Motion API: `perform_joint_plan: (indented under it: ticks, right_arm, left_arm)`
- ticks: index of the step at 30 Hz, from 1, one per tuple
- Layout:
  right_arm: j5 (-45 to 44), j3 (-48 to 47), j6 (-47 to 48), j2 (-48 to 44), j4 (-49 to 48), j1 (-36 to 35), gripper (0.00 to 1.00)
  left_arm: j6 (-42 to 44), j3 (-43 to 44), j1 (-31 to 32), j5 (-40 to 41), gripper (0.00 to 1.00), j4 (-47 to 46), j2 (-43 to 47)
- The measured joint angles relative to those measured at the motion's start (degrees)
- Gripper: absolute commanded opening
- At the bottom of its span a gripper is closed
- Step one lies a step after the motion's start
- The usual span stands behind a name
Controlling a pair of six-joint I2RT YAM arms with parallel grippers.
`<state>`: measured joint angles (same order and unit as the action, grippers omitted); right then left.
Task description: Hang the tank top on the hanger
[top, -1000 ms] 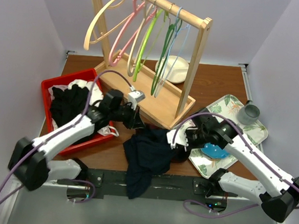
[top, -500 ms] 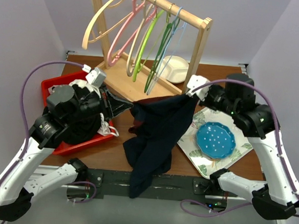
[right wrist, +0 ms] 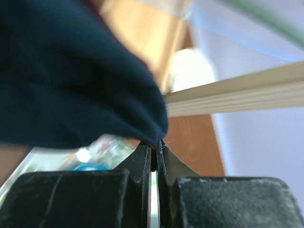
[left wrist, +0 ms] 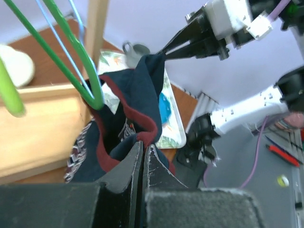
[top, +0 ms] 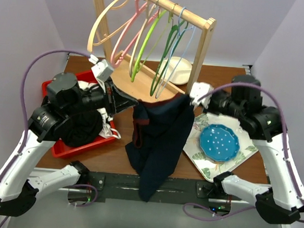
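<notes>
Top external: left tool (top: 133, 106) and right tool (top: 190, 98) clench the tank top (top: 161, 133) at its upper edge, beside the rack (top: 202, 55).

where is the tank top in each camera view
Top external: the tank top hangs in the centre, in front of the wooden rack.
Left wrist: centre of the picture, red trim nearest the camera, rack post upper left.
Right wrist: fills the upper left, rack beam at right.
Shared landmark: the wooden rack.
</notes>
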<state>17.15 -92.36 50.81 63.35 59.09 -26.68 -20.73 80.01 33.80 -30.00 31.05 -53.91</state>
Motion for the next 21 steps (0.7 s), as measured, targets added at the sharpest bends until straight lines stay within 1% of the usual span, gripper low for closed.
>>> perform_joint_plan:
  ticks: [1, 3, 4, 5, 6, 7, 9, 10, 11, 13, 14, 17, 19, 21]
  right_arm:
    - [1.0, 3.3, 1.6, -1.4, 1.3, 0.0, 0.0]
    - [2.3, 14.0, 5.4, -5.0, 2.3, 0.0, 0.04]
    - [2.5, 20.3, 7.4, -6.6, 4.1, 0.1, 0.08]
    - [2.5, 24.2, 8.5, -7.1, 5.2, 0.1, 0.12]
    - [2.6, 28.8, 9.8, -7.5, 5.5, 0.1, 0.14]
    - [2.6, 32.7, 10.8, -7.3, 6.2, 0.1, 0.16]
    - [2.4, 38.7, 12.4, -6.5, 7.6, 0.1, 0.22]
    - [2.1, 40.5, 12.9, -6.4, 8.2, 0.1, 0.25]
    - [1.9, 41.3, 13.3, -6.4, 8.8, 0.1, 0.35]
    - [1.8, 41.7, 14.0, -6.9, 9.6, 0.1, 0.51]
    - [1.7, 41.6, 14.3, -7.3, 9.7, 0.1, 0.64]
    - [1.6, 39.8, 15.0, -7.6, 11.0, 0.1, 0.74]
    - [1.7, 37.5, 15.0, -7.4, 11.4, 0.1, 0.75]
    - [1.9, 34.7, 14.8, -7.4, 11.7, 0.1, 0.76]
  left_arm:
    - [0.3, -1.4, 0.0, -1.1, 0.0, 0.3, 0.5]
    - [0.2, -8.6, 0.0, -3.8, 0.0, -0.6, 3.4]
    - [-0.3, -14.6, 0.0, -5.6, 0.04, -0.9, 5.5]
    - [-1.2, -18.4, 0.0, -6.8, 0.07, -0.5, 6.9]
    - [-2.2, -23.1, 0.0, -8.5, 0.11, -1.3, 8.1]
    - [-3.3, -28.1, 0.0, -10.4, 0.19, -2.5, 9.2]
    - [-6.7, -37.5, 0.2, -13.7, 0.28, -4.5, 10.2]
    - [-8.9, -42.7, 0.3, -15.2, 0.43, -5.9, 10.2]
    - [-10.3, -45.6, 0.5, -15.9, 0.49, -6.4, 10.2]
    - [-12.8, -50.1, 1.3, -17.8, 0.6, -6.8, 10.6]
    - [-13.6, -51.0, 1.7, -18.6, 0.63, -6.5, 10.9]
    - [-13.4, -49.4, 2.3, -19.8, 0.67, -5.2, 11.9]
    - [-11.5, -45.3, 2.3, -18.8, 0.68, -2.4, 11.7]
    - [-8.6, -38.9, 2.3, -16.1, 0.69, 0.0, 11.4]
